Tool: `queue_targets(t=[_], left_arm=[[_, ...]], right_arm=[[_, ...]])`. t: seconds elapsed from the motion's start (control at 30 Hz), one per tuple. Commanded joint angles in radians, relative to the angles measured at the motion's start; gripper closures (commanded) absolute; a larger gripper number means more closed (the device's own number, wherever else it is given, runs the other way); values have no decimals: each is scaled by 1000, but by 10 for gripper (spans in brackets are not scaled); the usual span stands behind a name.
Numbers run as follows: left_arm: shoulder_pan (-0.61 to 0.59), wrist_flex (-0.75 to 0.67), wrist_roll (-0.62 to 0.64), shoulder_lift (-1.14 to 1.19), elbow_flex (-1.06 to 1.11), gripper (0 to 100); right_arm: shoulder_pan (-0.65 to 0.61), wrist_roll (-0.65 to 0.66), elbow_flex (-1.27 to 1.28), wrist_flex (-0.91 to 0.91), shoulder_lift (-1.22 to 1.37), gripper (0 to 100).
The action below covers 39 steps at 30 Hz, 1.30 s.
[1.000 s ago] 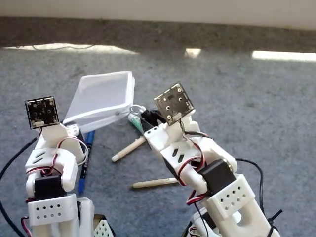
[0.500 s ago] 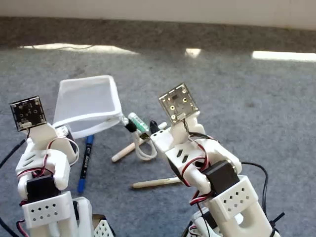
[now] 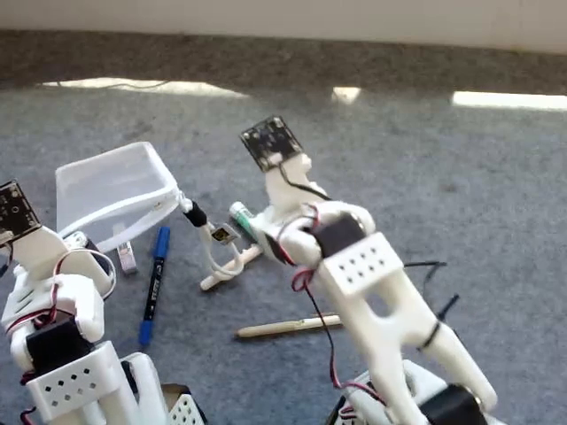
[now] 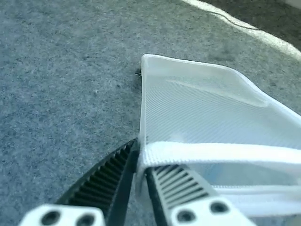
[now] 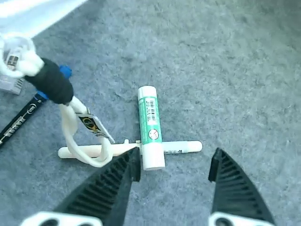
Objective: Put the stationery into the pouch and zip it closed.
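My left gripper [image 4: 141, 159] is shut on the white band at the edge of the translucent mesh pouch [image 4: 207, 113]. In the high view the pouch [image 3: 113, 188] is tilted up at the left, above the left arm [image 3: 53, 301]. Its white pull cord with a black toggle [image 5: 51, 81] trails toward the pens. My right gripper [image 5: 176, 157] is open just above a green-and-white glue stick [image 5: 151, 126], which lies across a white pen [image 5: 94, 151]. A blue pen [image 3: 154, 283] and a beige pen [image 3: 288, 328] lie on the carpet.
Everything but the pouch rests on grey carpet [image 3: 443, 204]. A small clear item [image 3: 127, 258] lies beside the blue pen, below the pouch. The right arm [image 3: 354, 266] stretches across the middle. A pale strip [image 3: 283, 18] runs along the far edge, and the carpet to the right is bare.
The left arm has drawn the pouch leftward, its cord along with it. The right arm has swung forward and down over the glue stick.
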Motion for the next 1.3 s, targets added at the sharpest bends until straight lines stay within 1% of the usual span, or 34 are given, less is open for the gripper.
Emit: queue_targets(t=[0.0,0.3,0.43,0.5,0.77,0.83,0.97,1.17,1.27], left_arm=[[-12,3,11,-8,-56,994],[-13,3,11,-5,-54,994],[-15,3,11,-5,-54,994],[-15,3,11,-5,-54,994],[-13,5,11,-7,-53,994],[-12,5,11,-7,-53,994],[-12,5,11,-7,-53,994],[-10,5,11,-8,-53,994],[-10,5,11,-8,-53,994]], right_arm=[[8,-2,-145,2,139,774],[-58,2,-369,4,460,774],[-74,64,-414,5,553,774],[-85,69,-435,5,595,774],[-64,69,-558,5,760,776],[-64,69,-576,7,802,794],[-62,71,-642,82,869,868],[-61,68,-783,228,972,875],[-50,64,-832,271,980,925]])
